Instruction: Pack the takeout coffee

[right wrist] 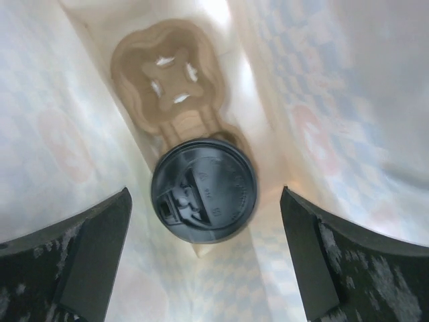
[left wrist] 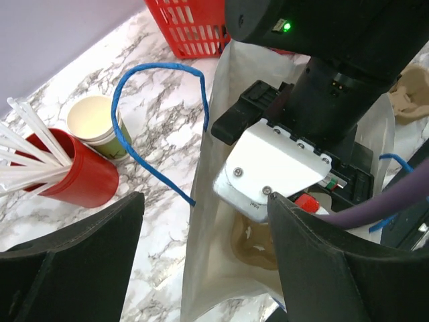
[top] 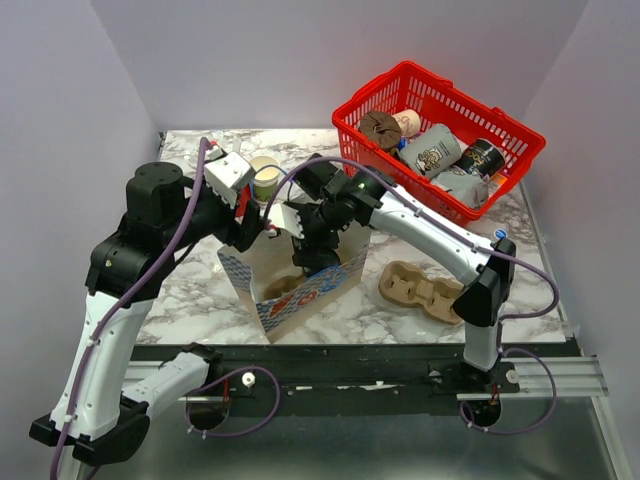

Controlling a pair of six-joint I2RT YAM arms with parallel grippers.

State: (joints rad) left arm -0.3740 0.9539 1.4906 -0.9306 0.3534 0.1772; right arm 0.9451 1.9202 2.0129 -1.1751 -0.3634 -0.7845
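Observation:
The takeout coffee (right wrist: 204, 190) shows only its round black lid. It stands upright in a brown cardboard carrier (right wrist: 171, 74) at the bottom of the white paper bag (top: 300, 295). My right gripper (right wrist: 204, 261) reaches down into the bag and is open, one finger on each side above the lid, not touching it. My left gripper (left wrist: 204, 201) is open astride the bag's left wall (left wrist: 208, 255), one finger outside and one over the inside. In the top view the left gripper (top: 262, 228) sits at the bag's rim and the cup is hidden.
A lidless paper cup (left wrist: 100, 124) and a red cup of white straws (left wrist: 74, 174) stand behind the bag, by its blue handle (left wrist: 154, 114). A second cardboard carrier (top: 425, 290) lies to the right. A red basket (top: 440, 130) of items sits at the back right.

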